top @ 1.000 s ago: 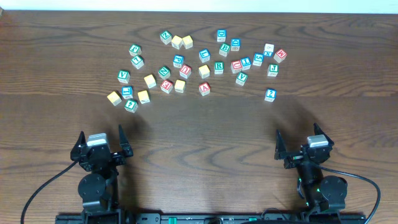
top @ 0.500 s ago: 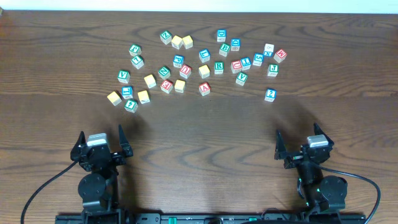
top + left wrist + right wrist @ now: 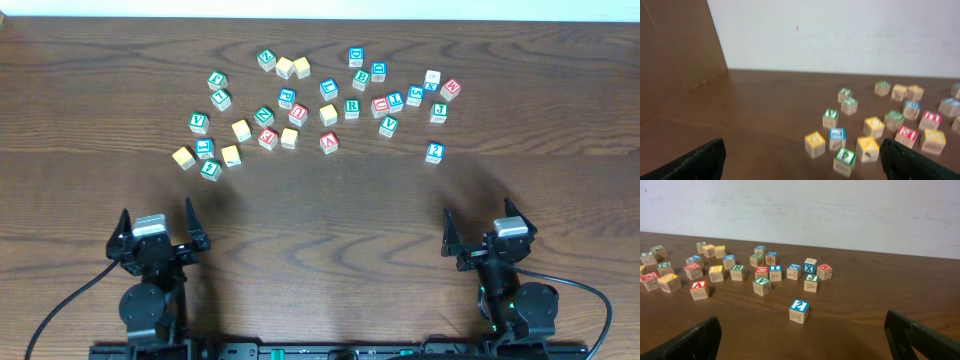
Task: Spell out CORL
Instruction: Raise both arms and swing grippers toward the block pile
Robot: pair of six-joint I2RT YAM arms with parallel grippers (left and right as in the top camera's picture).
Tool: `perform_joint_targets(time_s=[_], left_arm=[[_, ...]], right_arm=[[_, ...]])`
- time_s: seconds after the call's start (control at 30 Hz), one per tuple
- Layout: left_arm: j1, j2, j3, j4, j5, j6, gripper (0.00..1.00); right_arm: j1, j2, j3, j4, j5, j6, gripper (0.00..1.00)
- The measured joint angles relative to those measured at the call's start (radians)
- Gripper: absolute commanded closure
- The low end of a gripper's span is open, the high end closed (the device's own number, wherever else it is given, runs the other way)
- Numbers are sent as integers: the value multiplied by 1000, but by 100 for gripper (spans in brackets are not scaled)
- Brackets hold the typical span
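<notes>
The left gripper [image 3: 156, 218] has its fingers [image 3: 695, 162] spread wide and empty; only their dark tips show at the bottom corners of the blurred left wrist view. Well ahead of them lie yellow-topped cubes [image 3: 241, 130], whose letters cannot be read from above. Further right, ahead of and between both pairs of fingers, sits the green R cube [image 3: 352, 107], then the blue L cube [image 3: 396, 100], its letter barely legible. On the table [image 3: 320, 260], the blue 2 cube [image 3: 434, 152] lies nearest the right gripper [image 3: 480, 215], also spread and empty.
</notes>
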Motion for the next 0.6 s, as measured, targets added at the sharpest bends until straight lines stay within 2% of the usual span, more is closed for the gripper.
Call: perform_joint_targets(time_s=[0.23, 0.6], left_arm=[[0, 48, 74, -1, -3, 0, 2], [-1, 383, 316, -24, 14, -2, 2]], right_arm=[[0, 0, 0, 0, 0, 0, 1], [0, 0, 0, 0, 0, 0, 1]])
